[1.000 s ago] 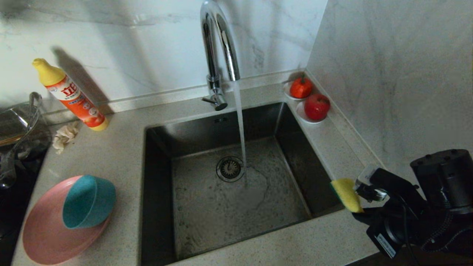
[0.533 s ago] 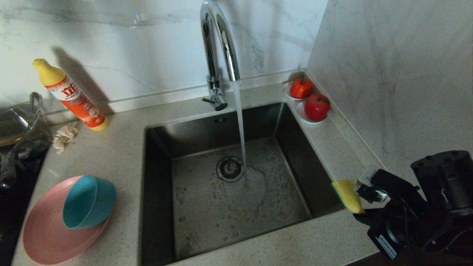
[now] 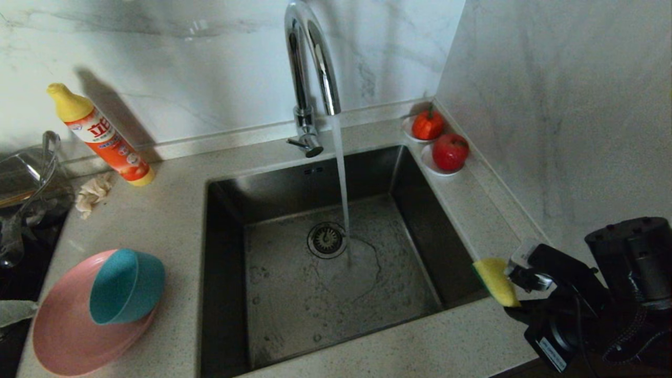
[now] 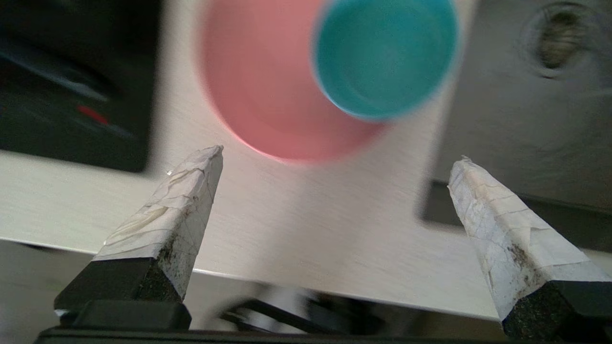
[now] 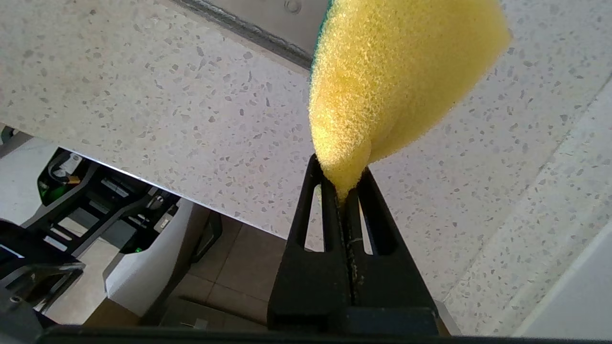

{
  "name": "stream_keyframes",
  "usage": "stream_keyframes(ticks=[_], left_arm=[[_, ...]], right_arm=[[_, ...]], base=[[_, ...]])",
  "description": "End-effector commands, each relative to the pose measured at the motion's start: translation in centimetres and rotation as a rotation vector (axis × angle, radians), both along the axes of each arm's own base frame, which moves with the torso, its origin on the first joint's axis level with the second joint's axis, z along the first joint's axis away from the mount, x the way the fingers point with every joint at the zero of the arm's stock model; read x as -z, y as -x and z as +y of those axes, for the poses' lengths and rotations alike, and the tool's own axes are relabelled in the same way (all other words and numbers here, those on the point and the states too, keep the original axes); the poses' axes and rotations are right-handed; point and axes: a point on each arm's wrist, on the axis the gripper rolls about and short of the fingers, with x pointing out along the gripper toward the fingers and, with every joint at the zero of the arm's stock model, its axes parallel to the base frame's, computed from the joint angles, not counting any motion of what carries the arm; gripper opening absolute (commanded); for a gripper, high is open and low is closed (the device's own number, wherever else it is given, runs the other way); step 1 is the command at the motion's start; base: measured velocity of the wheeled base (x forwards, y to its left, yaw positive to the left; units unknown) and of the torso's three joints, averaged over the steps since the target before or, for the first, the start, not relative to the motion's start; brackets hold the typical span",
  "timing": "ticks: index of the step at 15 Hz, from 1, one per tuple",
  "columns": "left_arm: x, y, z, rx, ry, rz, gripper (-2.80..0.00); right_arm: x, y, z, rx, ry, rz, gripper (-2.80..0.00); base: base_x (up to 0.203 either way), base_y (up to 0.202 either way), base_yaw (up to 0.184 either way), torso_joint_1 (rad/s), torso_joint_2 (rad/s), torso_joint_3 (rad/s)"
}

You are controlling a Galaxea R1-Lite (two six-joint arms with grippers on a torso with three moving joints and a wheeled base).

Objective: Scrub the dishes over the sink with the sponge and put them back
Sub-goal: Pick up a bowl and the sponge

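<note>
Speckled stone counter wraps a marble-walled corner, with the sink sunk into its middle and water running from the tap down beside the drain strainer. At the sink's front right corner the right gripper reaches in from the near right, its black fingers pressed tight on the pinched end of the sponge, whose yellow body stands up over the counter edge just beside the basin rim. The left gripper hangs off the counter's front edge at the near left, its taped fingers spread wide with nothing between them; only a pale tip of it shows at the head view's left border. Ahead of it the pink plate lies on the counter left of the sink, and the teal bowl rests upright upon the plate, mouth turned up. Open counter runs between plate and basin rim. Farther back stand an orange detergent bottle, a beige rag and a glass pot; two saucers with red fruit sit in the far right corner
</note>
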Motion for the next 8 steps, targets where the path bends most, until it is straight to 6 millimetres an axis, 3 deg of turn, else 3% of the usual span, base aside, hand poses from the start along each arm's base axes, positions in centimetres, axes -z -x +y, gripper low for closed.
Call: stream_keyframes(ticks=[1, 4, 8], left_arm=[[0.9, -1.4, 0.6, -0.037, 0.092, 0.053, 0.00], [1.1, -3.7, 1.8, -0.107, 0.165, 0.028, 0.00], [3.2, -4.9, 2.3, -0.125, 0.212, 0.109, 0.00]], right_arm=[[-0.1, 0.1, -0.1, -0.001, 0.001, -0.007, -2.80], [-0.2, 0.1, -0.1, 0.000, 0.001, -0.009, -2.80], [-0.3, 0.2, -0.1, -0.002, -0.001, -0.011, -2.80]], base=[[0.000, 0.000, 0.000, 0.000, 0.00, 0.000], [0.000, 0.000, 0.000, 0.000, 0.00, 0.000], [0.000, 0.000, 0.000, 0.000, 0.00, 0.000]])
